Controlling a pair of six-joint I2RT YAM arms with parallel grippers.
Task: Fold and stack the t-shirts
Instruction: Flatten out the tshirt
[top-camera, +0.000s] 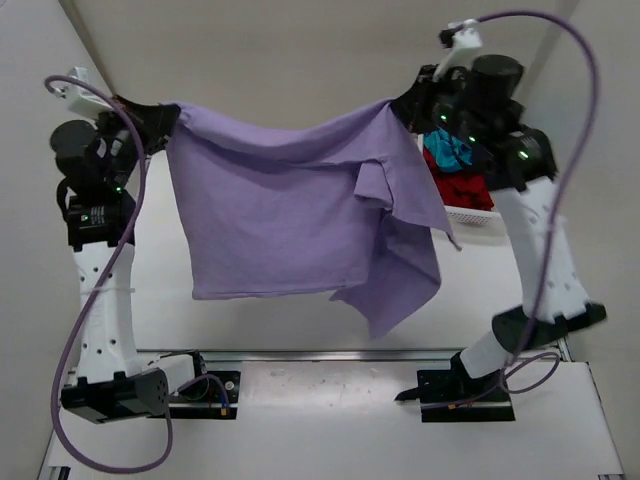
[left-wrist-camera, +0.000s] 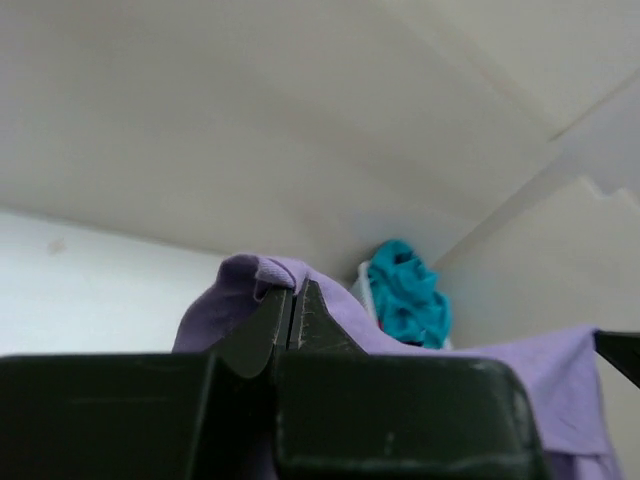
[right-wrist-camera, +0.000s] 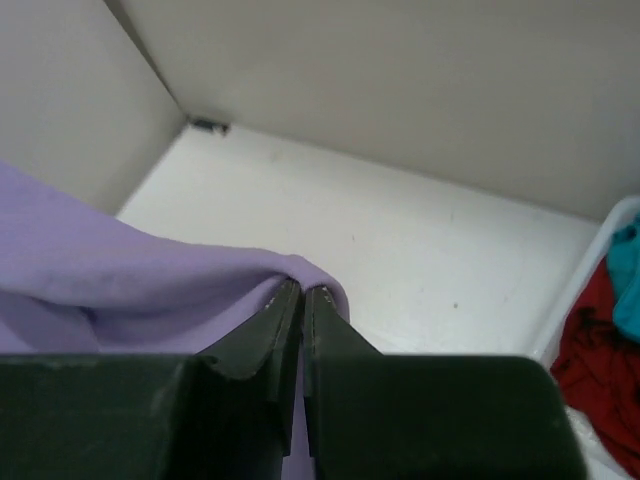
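I have the purple shirt (top-camera: 280, 210) hanging in the air between the two arms, clear above the table (top-camera: 155, 270). The left gripper (left-wrist-camera: 293, 295) is clenched on one top corner and the right gripper (right-wrist-camera: 302, 292) is clenched on the other, each pinching only a small fold of cloth. The top edge runs fairly straight, with a slight sag in the middle. The right side does not hang clean: a flap is doubled over there and a long tail droops lower than the rest of the hem. I judge the job now is to lay the shirt flat for folding. I want both hands level and the top edge taut but not strained, since the bites are thin. I would lower until the hem touches first, then draw the cloth along the table so the doubled flap opens out. The basket (top-camera: 470, 215) holding the teal shirt (top-camera: 450, 148) and the red shirt (top-camera: 465, 188) sits just beside the right arm, so I would steer clear of it.
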